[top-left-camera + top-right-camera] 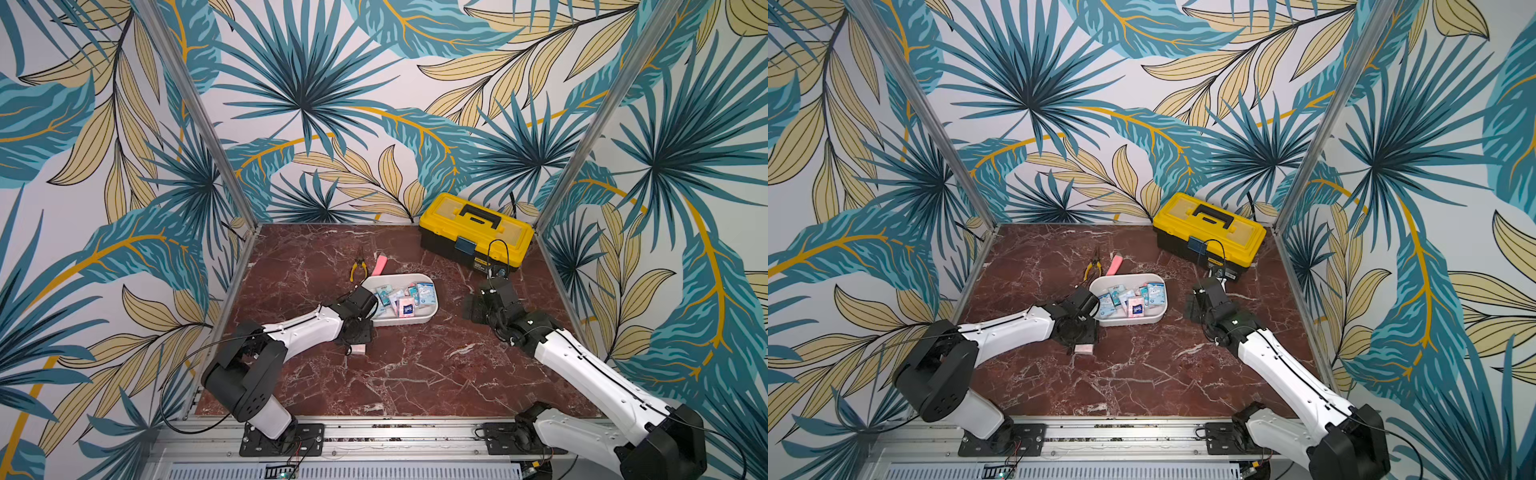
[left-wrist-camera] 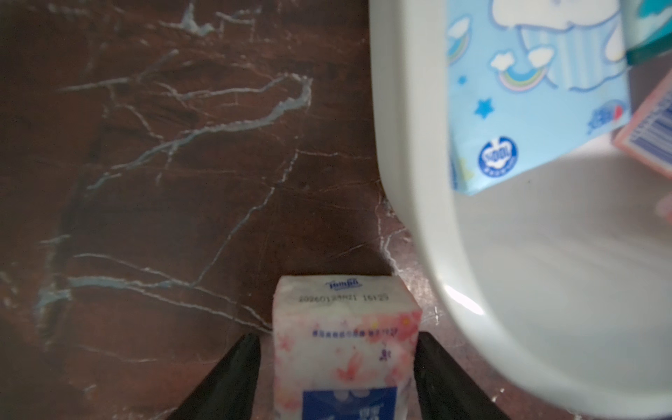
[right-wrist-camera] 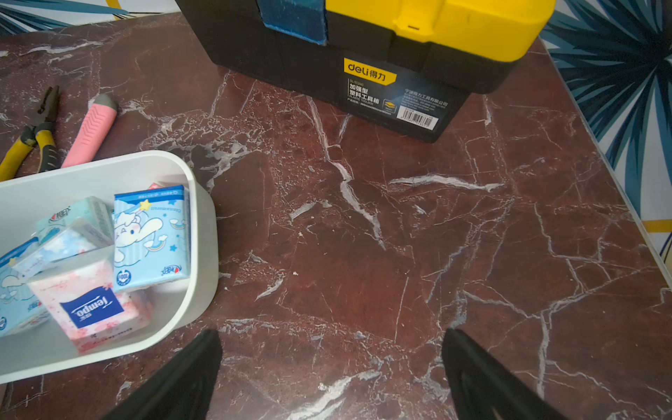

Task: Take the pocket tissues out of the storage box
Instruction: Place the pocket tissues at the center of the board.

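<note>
As our left gripper (image 2: pixel 338 338) straddles a pink tissue packet (image 2: pixel 345 316) on the table (image 2: pixel 145 182), fingers (image 2: pixel 232 382) parted, beside the white box (image 2: pixel 411 145), our right gripper (image 3: pixel 331 332) gapes empty.

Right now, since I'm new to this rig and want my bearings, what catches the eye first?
The yellow-lidded toolbox stands out at the back right corner of the red marble table. Mid-table, a white tub holds a jumble of blue and pink pocket tissues. Just beside it, the left claw straddles one pink tissue packet outside the tub.
</note>
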